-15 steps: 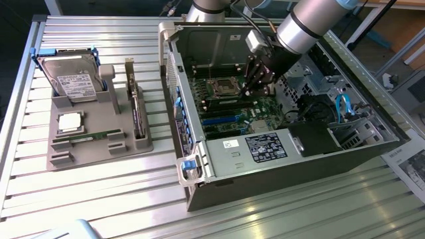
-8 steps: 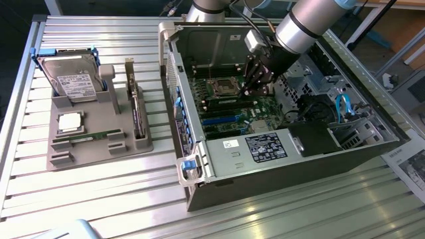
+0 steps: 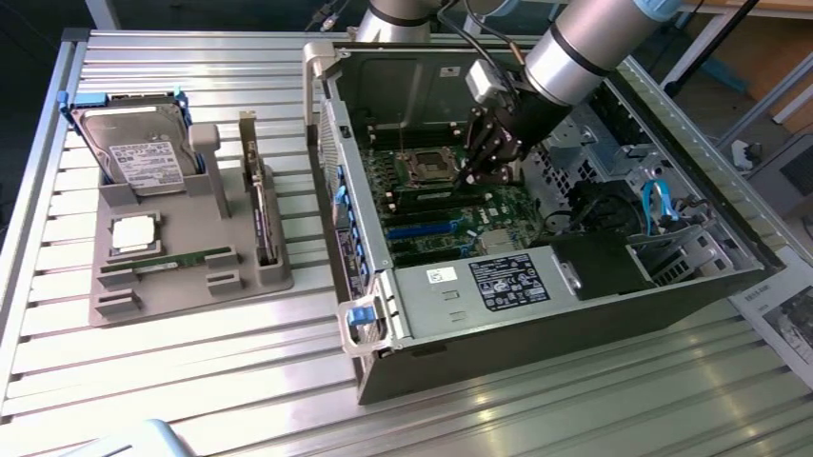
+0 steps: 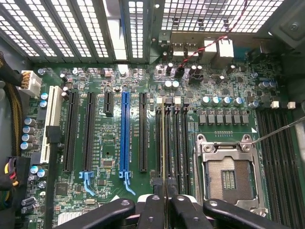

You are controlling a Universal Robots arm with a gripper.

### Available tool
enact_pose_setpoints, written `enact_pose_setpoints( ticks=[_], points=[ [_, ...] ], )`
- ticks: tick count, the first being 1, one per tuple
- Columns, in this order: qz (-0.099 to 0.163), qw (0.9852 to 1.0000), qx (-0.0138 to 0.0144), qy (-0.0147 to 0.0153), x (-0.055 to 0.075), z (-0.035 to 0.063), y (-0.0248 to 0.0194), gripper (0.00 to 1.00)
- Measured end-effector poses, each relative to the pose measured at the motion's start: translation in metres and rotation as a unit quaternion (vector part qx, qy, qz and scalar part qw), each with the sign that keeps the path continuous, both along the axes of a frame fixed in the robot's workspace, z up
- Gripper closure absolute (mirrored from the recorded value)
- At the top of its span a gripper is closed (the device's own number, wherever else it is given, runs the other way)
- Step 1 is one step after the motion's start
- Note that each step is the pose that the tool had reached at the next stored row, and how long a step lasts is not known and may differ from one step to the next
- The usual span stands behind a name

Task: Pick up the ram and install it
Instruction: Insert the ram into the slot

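Ram (image 4: 165, 143): thin green circuit-board stick, seen edge-on in wrist view. Stands on long edge, clamped between pincer (image 4: 165, 202) fingers, aligned lengthwise with black memory slots (image 4: 177, 138) beside processor socket (image 4: 228, 176). Whether seated: cannot tell. Second ram (image 3: 171, 259): matching green stick, lying in grey holder (image 3: 219, 219).

You're in a robotics lab or assembly test cell, by the look of it: robot arm (image 3: 591, 43) over a slatted aluminium table (image 3: 228, 400), open PC tower (image 3: 508, 328) lying on its side with the motherboard (image 4: 107, 143) bare, grey moulded fixture tray (image 3: 190, 290) beside it holding loose parts (hard drive (image 3: 137, 152) standing upright in its cradle).
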State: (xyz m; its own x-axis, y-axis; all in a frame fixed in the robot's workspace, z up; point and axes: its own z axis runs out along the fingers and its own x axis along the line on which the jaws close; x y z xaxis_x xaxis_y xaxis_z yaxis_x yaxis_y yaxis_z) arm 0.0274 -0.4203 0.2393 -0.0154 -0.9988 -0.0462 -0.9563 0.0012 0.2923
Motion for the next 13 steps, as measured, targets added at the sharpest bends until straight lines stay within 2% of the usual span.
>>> enact_pose_setpoints(
  ticks=[13],
  points=[
    [0.000,1.0000,0.0001,-0.0001,-0.0001,-0.0022,-0.0012,0.88]
  ],
)
